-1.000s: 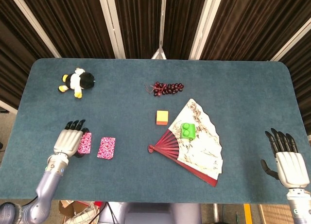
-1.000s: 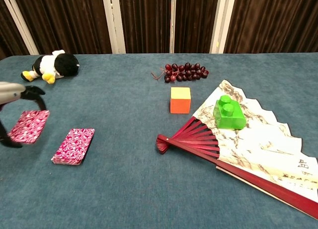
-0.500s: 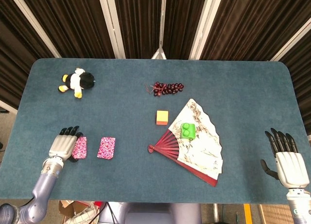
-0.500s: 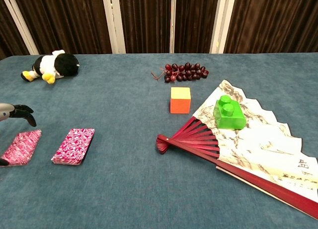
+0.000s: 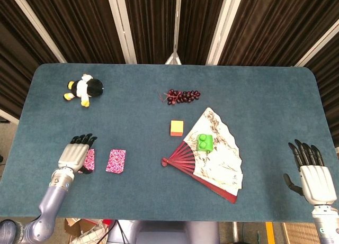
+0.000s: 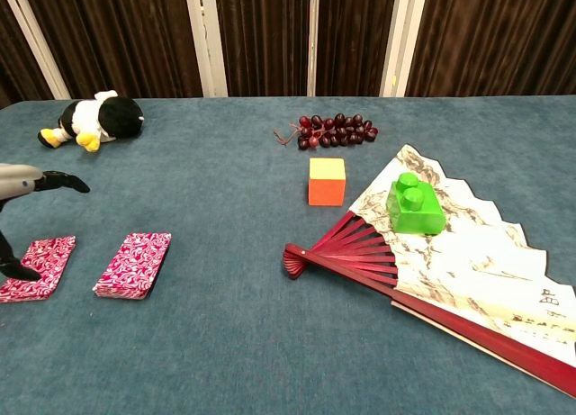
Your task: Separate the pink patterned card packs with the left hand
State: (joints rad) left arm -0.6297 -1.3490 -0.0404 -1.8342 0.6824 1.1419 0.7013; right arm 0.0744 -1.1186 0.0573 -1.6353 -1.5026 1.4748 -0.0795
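Note:
Two pink patterned card packs lie flat and apart on the blue table. One pack [image 5: 116, 161] [image 6: 135, 264] sits to the right. The other pack [image 5: 90, 160] [image 6: 40, 266] lies near the table's left front, partly under my left hand [image 5: 74, 156] [image 6: 20, 181] in the head view. In the chest view that hand's fingers [image 6: 56, 178] stretch out above the pack and its thumb tip stands over the pack's middle; it holds nothing. My right hand [image 5: 313, 172] hovers over the table's front right part with fingers spread and empty, and the chest view does not show it.
A penguin plush [image 5: 83, 89] [image 6: 94, 118] lies at the back left. Dark grapes [image 5: 180, 96] [image 6: 333, 130], an orange block [image 5: 177, 128] [image 6: 327, 181] and an opened paper fan [image 5: 214, 159] [image 6: 468, 271] carrying a green brick [image 5: 205, 142] [image 6: 415, 204] fill the middle and right.
The left hand carried one pack leftward, away from the other, lowered it to the table and let go. Its fingers have lifted off it. The right hand has not moved.

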